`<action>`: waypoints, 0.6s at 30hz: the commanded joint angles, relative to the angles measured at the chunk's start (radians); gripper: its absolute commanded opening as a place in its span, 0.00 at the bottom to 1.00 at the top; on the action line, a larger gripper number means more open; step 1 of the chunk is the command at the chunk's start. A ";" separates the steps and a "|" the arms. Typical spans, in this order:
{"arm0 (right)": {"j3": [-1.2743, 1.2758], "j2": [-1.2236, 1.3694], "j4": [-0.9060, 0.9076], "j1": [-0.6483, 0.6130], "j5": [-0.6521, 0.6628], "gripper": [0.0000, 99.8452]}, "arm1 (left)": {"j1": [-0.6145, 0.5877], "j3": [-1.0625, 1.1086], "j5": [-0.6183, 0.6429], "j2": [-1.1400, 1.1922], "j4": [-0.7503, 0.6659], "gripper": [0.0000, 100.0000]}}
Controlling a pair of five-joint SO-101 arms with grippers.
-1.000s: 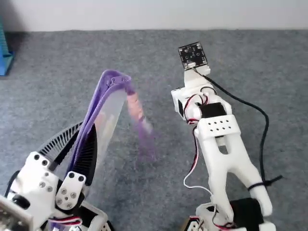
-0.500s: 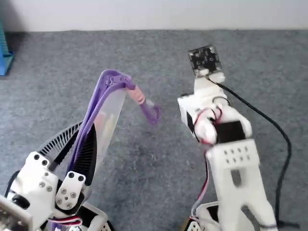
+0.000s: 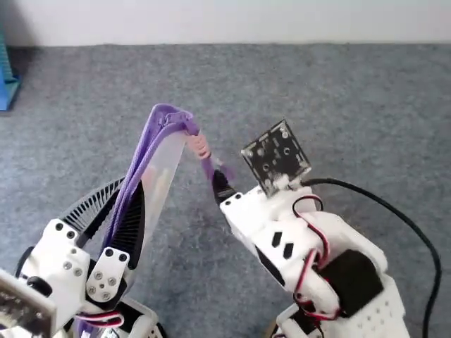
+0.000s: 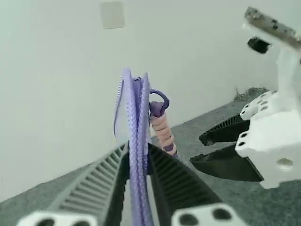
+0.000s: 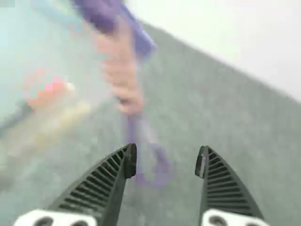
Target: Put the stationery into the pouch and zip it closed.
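The left claw [image 4: 137, 153] is pinching one purple-edged pouch [image 3: 156, 151] by its zipper edge, holding it upright over the bench's [image 3: 352, 98] near left part. The right claw [image 5: 166, 154] is hanging spread just beside it, with the pouch's one dangling pull cord [image 5: 123, 82] showing between its fingers. Open grey bench is lying along the far and right edges. Inside, the stationery [image 5: 47, 92] is showing blurred and cannot be counted.

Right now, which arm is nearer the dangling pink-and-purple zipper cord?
Right. The right gripper sits at the cord's loop; the left gripper clamps the translucent purple pouch farther off.
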 commanded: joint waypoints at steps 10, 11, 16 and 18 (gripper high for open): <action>-0.385 0.272 0.004 -0.122 -0.018 0.20 | -0.005 -0.007 -0.014 0.002 -0.003 0.01; -0.402 0.288 0.004 -0.136 -0.018 0.20 | -0.005 -0.007 -0.020 0.002 -0.003 0.01; -0.442 0.320 0.005 -0.186 -0.017 0.20 | -0.005 -0.007 -0.025 0.002 -0.009 0.01; -0.431 0.325 0.005 -0.182 -0.017 0.20 | -0.005 -0.007 -0.025 0.002 -0.009 0.01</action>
